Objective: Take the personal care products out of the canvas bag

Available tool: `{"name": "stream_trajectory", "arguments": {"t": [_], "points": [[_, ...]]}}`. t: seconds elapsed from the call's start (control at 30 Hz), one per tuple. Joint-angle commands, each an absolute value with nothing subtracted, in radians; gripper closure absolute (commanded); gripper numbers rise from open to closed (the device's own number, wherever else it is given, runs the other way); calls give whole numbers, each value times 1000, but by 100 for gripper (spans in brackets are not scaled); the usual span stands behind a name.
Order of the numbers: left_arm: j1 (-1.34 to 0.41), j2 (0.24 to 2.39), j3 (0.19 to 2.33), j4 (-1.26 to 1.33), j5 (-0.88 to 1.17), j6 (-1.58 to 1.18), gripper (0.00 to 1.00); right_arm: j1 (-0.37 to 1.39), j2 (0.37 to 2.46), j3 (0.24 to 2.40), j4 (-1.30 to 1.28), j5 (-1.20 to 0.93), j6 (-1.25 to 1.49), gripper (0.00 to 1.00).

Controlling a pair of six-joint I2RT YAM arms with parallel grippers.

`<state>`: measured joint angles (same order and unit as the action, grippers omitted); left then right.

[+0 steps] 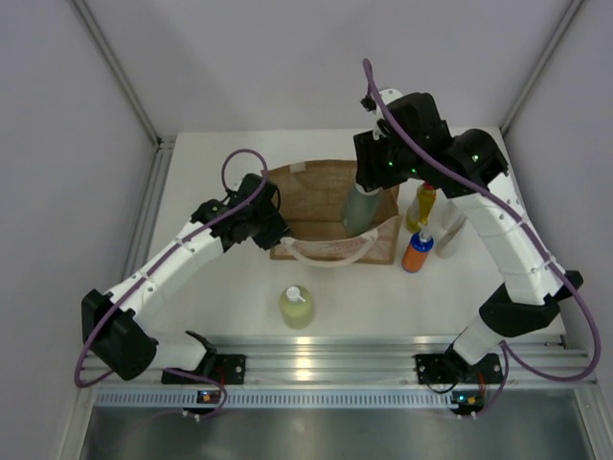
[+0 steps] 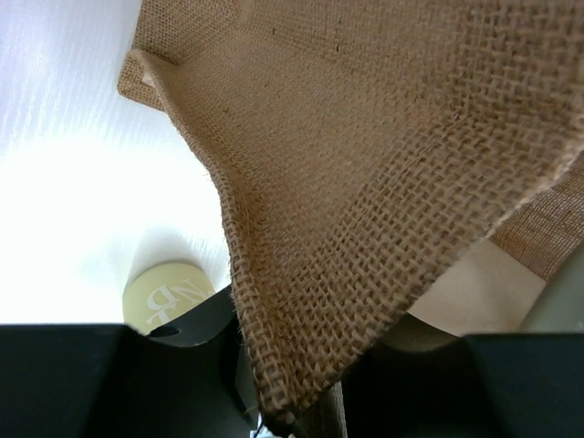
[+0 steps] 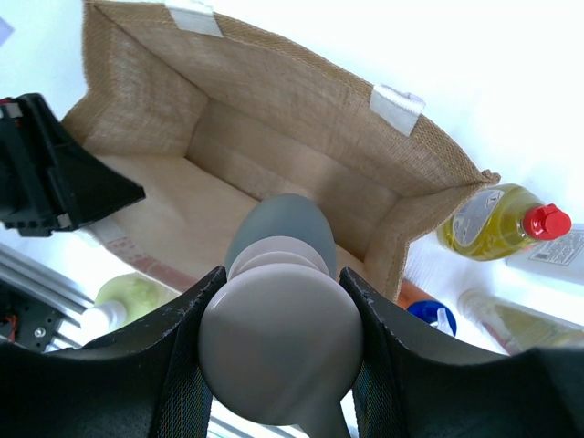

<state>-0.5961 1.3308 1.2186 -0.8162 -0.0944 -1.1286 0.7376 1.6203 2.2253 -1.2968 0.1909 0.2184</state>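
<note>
Evidently the right fingers [image 3: 187, 360] are clamped on the pale rounded cap of the grey-green plastic bottle [image 3: 278, 228]. It hangs upright inside the walls of the tan woven canvas bag [image 3: 301, 100], near the bag's right end; I cannot tell whether its base touches the floor. The left fingers [image 2: 196, 374] are pinched on the fabric at the bag's left edge.

Five bottles stand out on the white desk [image 1: 239, 297]. The yellow bottle with a red cap [image 1: 421, 206], the orange bottle with a blue top [image 1: 418, 251], the tall white bottle with a grey cap [image 1: 448, 235] and another pale bottle sit just right of the bag. The pale green pump bottle [image 1: 296, 307] is in front of it.

This looks like the last extraction. The next move calls for a straight lift clear of the rim and the cream loop handle [image 1: 326, 257]. The bottle then needs carrying to bare desk away from the cluster while the left side pins the bag.
</note>
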Motion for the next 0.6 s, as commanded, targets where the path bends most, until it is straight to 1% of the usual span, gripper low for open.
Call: {"name": "stream_trajectory", "arguments": {"t": [0.0, 0.33, 0.57], "points": [[-591, 1327, 1220, -795, -112, -1135, 63, 761, 1511, 2319, -1239, 175, 226, 100], [-591, 1338, 1215, -793, -107, -1146, 62, 767, 1460, 2373, -1243, 160, 198, 100], [-591, 1348, 1216, -795, -106, -1154, 62, 767, 1408, 2359, -1247, 218, 204, 100]]}}
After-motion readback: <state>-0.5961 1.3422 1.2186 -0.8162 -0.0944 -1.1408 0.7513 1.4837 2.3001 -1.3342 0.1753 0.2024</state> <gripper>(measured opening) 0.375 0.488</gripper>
